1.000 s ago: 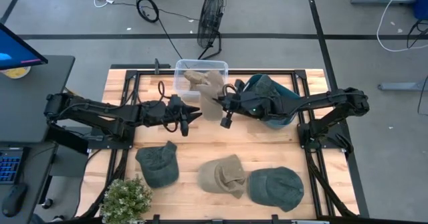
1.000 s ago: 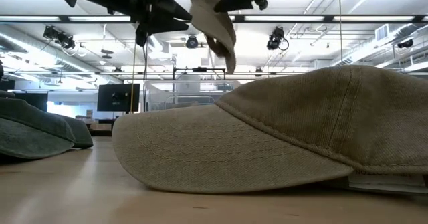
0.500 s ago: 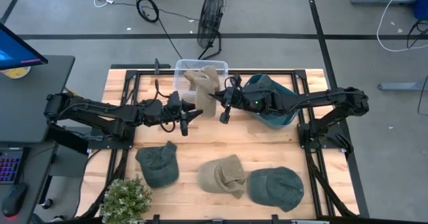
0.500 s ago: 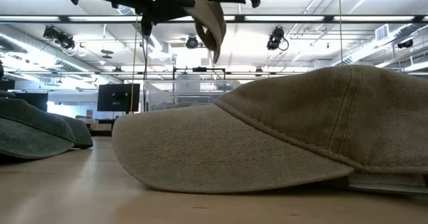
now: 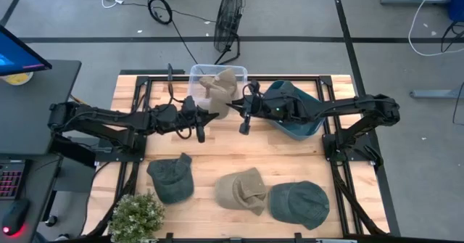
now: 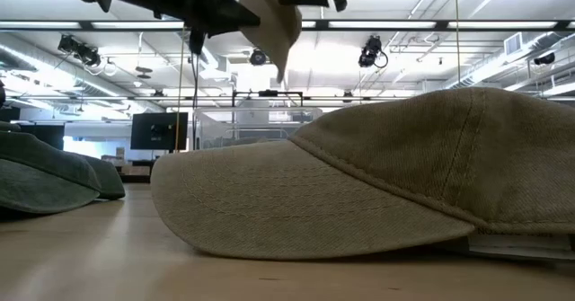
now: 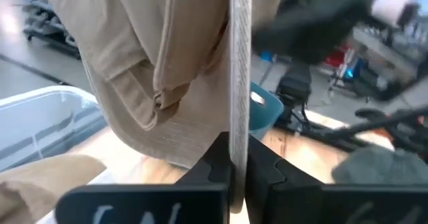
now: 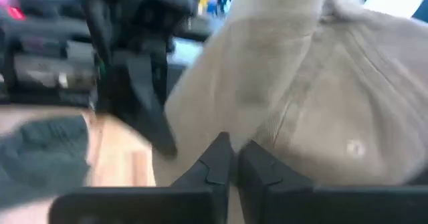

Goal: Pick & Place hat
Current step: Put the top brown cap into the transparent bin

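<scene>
A tan hat [image 5: 222, 96] hangs in the air just in front of the clear bin [image 5: 197, 75], between my two grippers. The left gripper [image 5: 206, 114] reaches in from the table's left and is shut on the hat's brim. From the right, my right gripper [image 5: 235, 109] has its fingers nearly together at the crown [image 8: 294, 110]. In the low view the hat [image 6: 269, 21] hangs high above the table. Another tan hat [image 5: 212, 83] lies inside the clear bin. My left gripper pinches the brim's edge [image 7: 239, 120] between its two fingers, and the brim stands edge-on in the narrow gap. The fingers come roughly level from the table's left. The hat is lifted clear, its crown [image 7: 144, 63] bulging to one side. My right gripper has its fingertips [image 8: 219, 150] against the crown's cloth [image 8: 267, 127], coming roughly level from the table's right. The wrist view looks along the fingers, so how much cloth lies between them does not show. The hat hangs clear of the table.
A blue bin [image 5: 308, 123] holding a dark green hat [image 5: 284, 98] stands at the back right. On the near half lie a dark green hat [image 5: 170, 179], a tan hat [image 5: 243, 191] and a green hat [image 5: 299, 203]. A plant [image 5: 136, 215] stands at the near left corner.
My right gripper has kept the tan hat in about the same place, just in front of the clear bin. My left gripper, open a second ago beside the hat, has shut on its brim. The hat now hangs between both grippers.
</scene>
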